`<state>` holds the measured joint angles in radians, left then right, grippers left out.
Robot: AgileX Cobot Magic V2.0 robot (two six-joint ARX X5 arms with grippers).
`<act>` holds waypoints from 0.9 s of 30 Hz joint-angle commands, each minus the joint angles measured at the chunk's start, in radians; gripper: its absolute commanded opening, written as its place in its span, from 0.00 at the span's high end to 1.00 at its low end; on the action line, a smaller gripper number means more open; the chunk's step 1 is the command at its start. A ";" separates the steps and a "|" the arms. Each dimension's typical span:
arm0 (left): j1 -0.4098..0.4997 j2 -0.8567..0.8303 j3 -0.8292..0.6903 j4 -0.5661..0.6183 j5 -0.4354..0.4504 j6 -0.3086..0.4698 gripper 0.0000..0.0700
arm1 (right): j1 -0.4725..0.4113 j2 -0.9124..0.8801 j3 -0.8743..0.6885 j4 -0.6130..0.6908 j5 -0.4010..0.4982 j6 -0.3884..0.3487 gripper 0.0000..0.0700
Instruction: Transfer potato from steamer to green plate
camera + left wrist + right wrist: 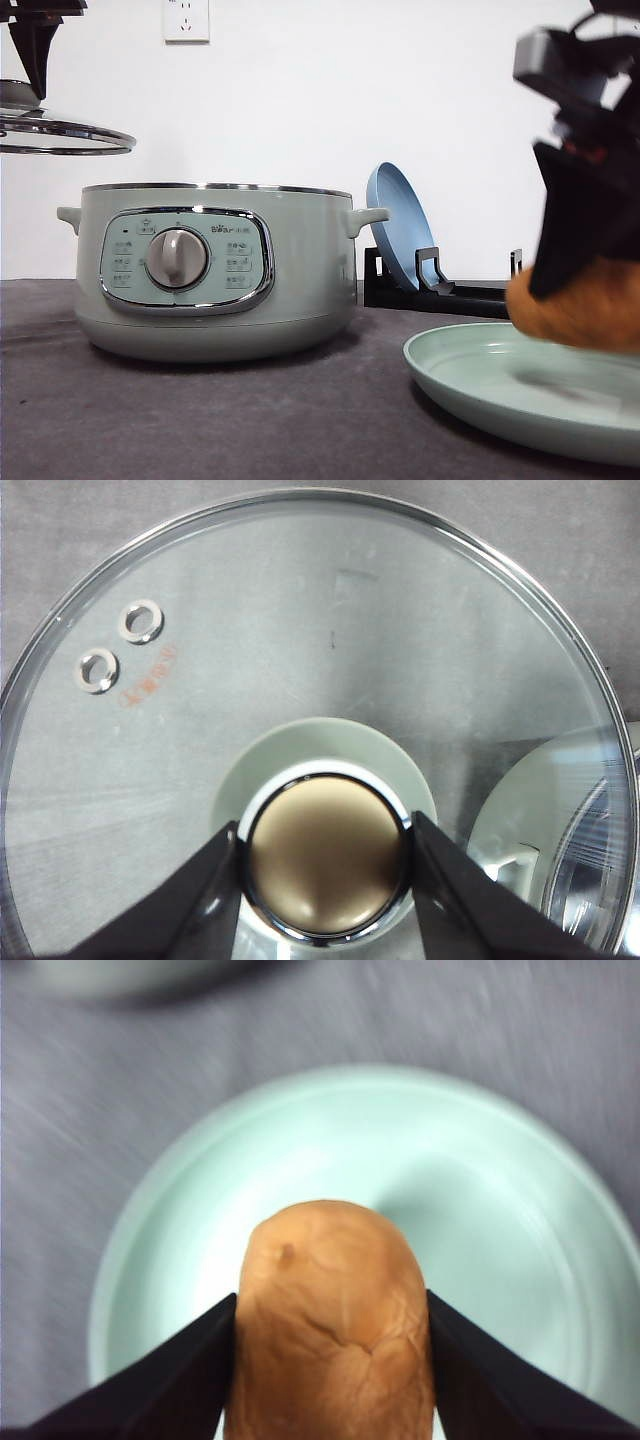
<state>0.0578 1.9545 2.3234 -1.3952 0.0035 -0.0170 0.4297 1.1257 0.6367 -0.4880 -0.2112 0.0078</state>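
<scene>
The orange-brown potato (335, 1325) hangs between the fingers of my right gripper (332, 1360), which is shut on it just above the pale mint-green plate (480, 1190). In the front view the potato (585, 310) hovers over the green plate (480, 385) at the right edge, blurred by motion. The sage-green steamer (215, 270) stands open at the left centre of the table. My left gripper (325, 865) is shut on the knob of the glass lid (300, 630), holding the lid (60, 135) high at the upper left, beside the steamer.
A blue plate (398, 235) leans upright in a black rack (440, 290) behind the green plate. A white wall with a socket (186, 18) closes the back. The dark grey tabletop (250, 420) stretches in front of the steamer.
</scene>
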 commanded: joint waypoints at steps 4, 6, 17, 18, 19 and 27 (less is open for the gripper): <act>-0.001 -0.013 0.043 0.027 0.004 -0.003 1.00 | 0.003 0.011 -0.020 0.076 0.004 0.005 0.57; -0.001 -0.012 0.043 0.026 0.005 -0.003 1.00 | 0.003 0.012 -0.030 0.097 0.004 0.003 0.57; -0.001 -0.006 0.043 0.025 0.005 -0.007 1.00 | -0.010 0.117 -0.034 0.125 0.003 0.002 0.57; -0.001 -0.006 0.043 0.025 0.005 -0.007 1.00 | -0.010 0.129 -0.034 0.128 0.003 0.005 0.57; -0.001 -0.006 0.043 0.025 0.005 -0.007 1.00 | -0.010 0.138 -0.034 0.129 0.002 0.008 0.57; -0.001 -0.005 0.043 0.026 0.005 -0.007 1.00 | -0.009 0.153 -0.032 0.130 0.003 0.019 0.47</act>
<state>0.0578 1.9545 2.3234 -1.3952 0.0036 -0.0174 0.4168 1.2537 0.6032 -0.3576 -0.2096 0.0111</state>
